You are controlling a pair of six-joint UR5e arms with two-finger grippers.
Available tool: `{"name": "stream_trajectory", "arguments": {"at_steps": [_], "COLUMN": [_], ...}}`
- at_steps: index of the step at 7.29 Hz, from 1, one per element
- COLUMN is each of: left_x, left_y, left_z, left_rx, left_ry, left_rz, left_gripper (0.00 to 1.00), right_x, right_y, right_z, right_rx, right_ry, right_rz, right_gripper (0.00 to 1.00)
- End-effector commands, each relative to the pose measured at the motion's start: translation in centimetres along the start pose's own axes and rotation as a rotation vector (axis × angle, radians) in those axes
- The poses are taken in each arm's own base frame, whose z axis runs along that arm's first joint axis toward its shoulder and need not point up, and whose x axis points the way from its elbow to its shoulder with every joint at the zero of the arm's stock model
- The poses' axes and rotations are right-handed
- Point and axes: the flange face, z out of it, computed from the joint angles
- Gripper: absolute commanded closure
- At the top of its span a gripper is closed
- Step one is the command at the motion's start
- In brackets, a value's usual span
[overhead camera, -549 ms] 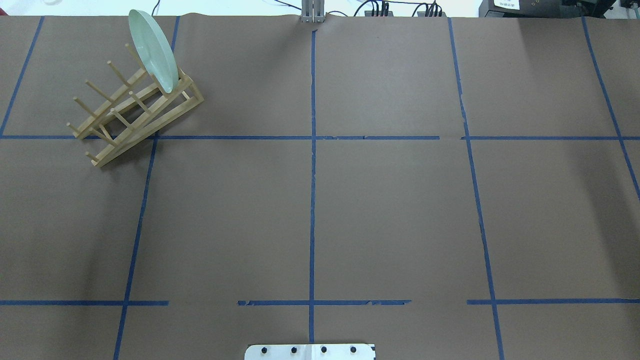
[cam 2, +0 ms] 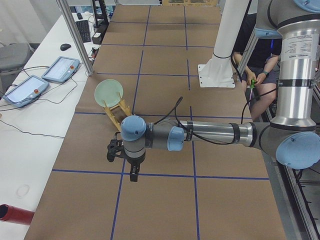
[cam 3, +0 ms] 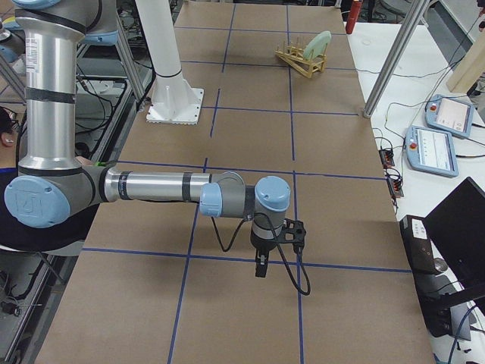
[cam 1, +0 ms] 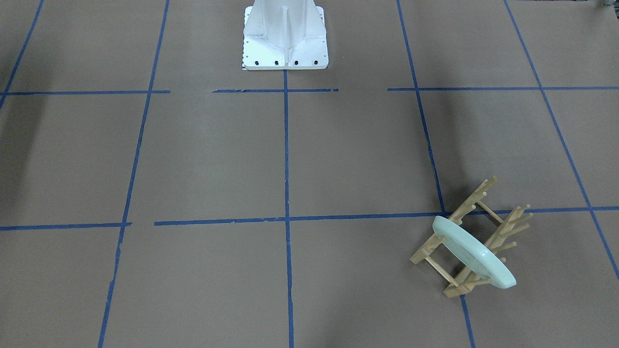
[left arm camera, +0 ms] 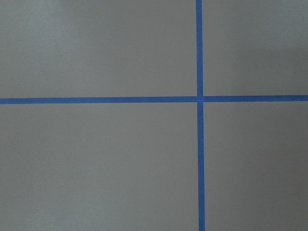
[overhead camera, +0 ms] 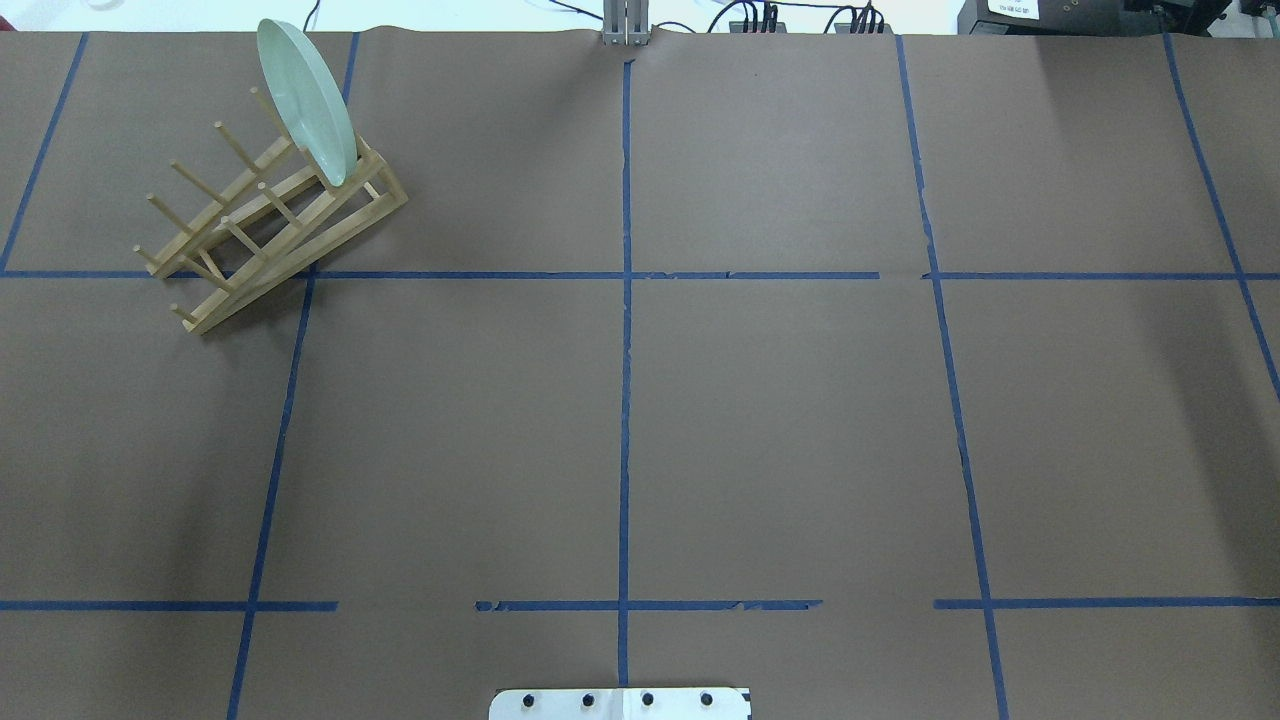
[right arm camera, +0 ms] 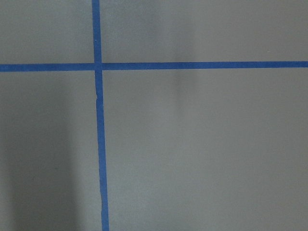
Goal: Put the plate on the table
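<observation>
The pale mint-green plate [overhead camera: 305,100] stands on edge, leaning in the end slot of a wooden peg rack [overhead camera: 270,220] at the table's far left. It also shows in the front view [cam 1: 471,251] and both side views [cam 2: 109,93] [cam 3: 318,43]. The brown table [overhead camera: 780,420] bears a grid of blue tape lines. My left gripper [cam 2: 134,176] points down over the table, well short of the rack. My right gripper [cam 3: 261,267] points down near the table's other end. I cannot tell whether either is open or shut. Both wrist views show only bare table and tape.
The white robot base [cam 1: 285,36] stands at the table's near middle edge. Teach pendants [cam 2: 60,67] and cables lie on a white bench beyond the far edge, behind a metal post [cam 2: 75,35]. A person sits beside the base [cam 2: 255,50].
</observation>
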Motion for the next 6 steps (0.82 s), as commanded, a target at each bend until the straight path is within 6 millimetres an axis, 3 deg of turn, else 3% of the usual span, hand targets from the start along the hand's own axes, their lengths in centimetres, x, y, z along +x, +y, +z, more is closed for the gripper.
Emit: {"name": "stream_trajectory", "arguments": {"at_steps": [1,2,3,6], "left_x": [2.8,4.3,5.7,9.6], "left_y": [-5.4,-8.9,-12.2,-14.8], "left_z": [-3.6,-6.8,-7.4,-10.6], "left_rx": [0.085,0.182,0.233,0.426], "left_ry": [-0.048,-0.184,-0.207,-0.011], "left_rz": [0.019,-0.037,-0.219,-0.488], "left_gripper": [0.00,0.00,0.00,0.00], "right_x": [0.0,0.0,0.0,0.0], "right_y": [0.0,0.0,0.0,0.0], "right_z": [0.0,0.0,0.0,0.0], "right_rx": [0.000,0.000,0.000,0.000], "right_ry": [0.000,0.000,0.000,0.000], "right_rz": [-0.001,-0.001,-0.001,0.001], "right_gripper": [0.00,0.00,0.00,0.00]}}
